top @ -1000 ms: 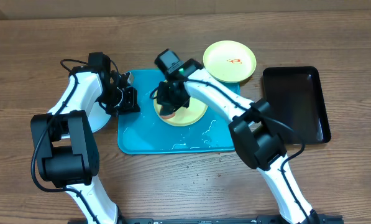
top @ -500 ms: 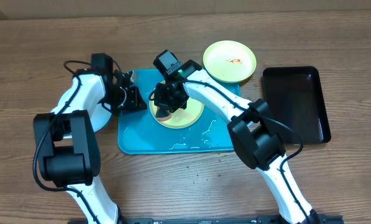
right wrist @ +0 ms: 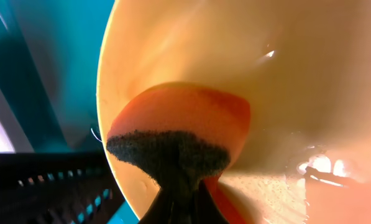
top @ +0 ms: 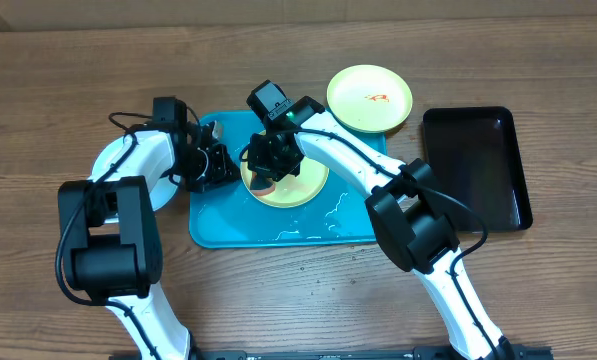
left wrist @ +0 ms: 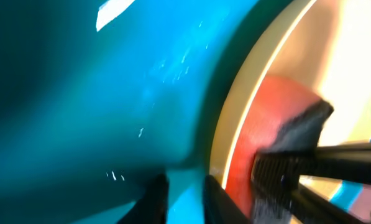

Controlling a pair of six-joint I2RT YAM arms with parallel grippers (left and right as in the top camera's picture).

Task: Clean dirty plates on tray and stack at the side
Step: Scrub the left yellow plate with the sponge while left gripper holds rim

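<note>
Beside the plate (top: 314,180), the left jaws have edged closer.

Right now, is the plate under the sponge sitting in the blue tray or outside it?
In it. The pale yellow plate under the sponge lies flat inside the turquoise tray, whose blue floor shows around it.
</note>
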